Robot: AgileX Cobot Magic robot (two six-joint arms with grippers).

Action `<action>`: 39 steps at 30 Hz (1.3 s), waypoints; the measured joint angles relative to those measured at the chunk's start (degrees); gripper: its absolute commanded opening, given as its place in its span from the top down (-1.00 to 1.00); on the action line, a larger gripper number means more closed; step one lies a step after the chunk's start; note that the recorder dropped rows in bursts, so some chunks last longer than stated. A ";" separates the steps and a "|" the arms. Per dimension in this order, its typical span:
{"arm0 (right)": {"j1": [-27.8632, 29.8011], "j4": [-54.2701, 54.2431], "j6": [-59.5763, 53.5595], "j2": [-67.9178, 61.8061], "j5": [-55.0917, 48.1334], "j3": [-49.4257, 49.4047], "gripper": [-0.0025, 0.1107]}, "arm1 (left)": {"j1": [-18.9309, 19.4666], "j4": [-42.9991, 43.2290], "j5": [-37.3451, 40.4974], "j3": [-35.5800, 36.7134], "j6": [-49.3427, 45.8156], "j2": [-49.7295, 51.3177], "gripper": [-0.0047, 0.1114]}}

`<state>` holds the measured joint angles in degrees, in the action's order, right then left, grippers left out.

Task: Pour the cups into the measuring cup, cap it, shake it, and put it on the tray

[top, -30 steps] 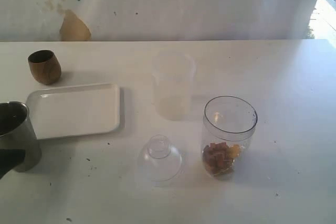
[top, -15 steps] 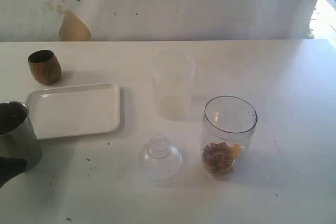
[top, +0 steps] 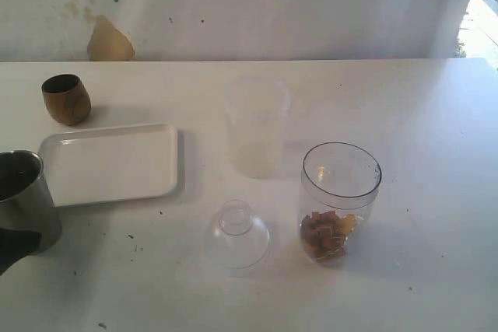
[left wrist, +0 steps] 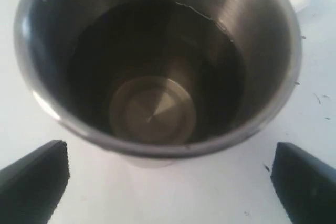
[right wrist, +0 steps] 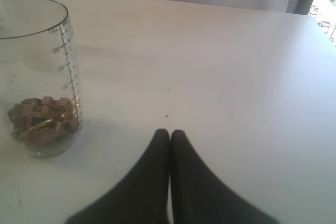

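The steel tumbler stands upright at the table's left edge, and the left wrist view looks down into it and finds some clear liquid. My left gripper is open, its fingers spread wider than the tumbler and just short of it, touching nothing. One dark finger shows in the exterior view. The wooden cup stands behind the white tray. The clear measuring cup holds brown and yellow bits. My right gripper is shut and empty, well above the table beside the measuring cup.
A clear dome lid sits on the table left of the measuring cup. A frosted plastic cup stands behind them. The table's far edge meets a white wall.
The left gripper's dark finger has slid slightly lower at the tumbler's base. The tumbler and everything else stay where they were.
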<state>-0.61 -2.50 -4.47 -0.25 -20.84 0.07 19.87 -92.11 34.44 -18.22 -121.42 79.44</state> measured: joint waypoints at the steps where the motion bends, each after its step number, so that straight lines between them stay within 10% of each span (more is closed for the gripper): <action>1: 0.00 0.00 0.00 0.00 0.00 0.00 0.96 | 0.00 0.00 0.00 0.00 0.00 0.00 -0.88; 39: 0.00 0.00 0.00 0.00 0.00 0.00 0.96 | 0.00 -2.76 -2.32 0.00 0.00 0.00 -0.88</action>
<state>-0.61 -2.50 -4.47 -0.25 -20.84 0.07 19.87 -94.87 32.13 -18.22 -121.42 79.44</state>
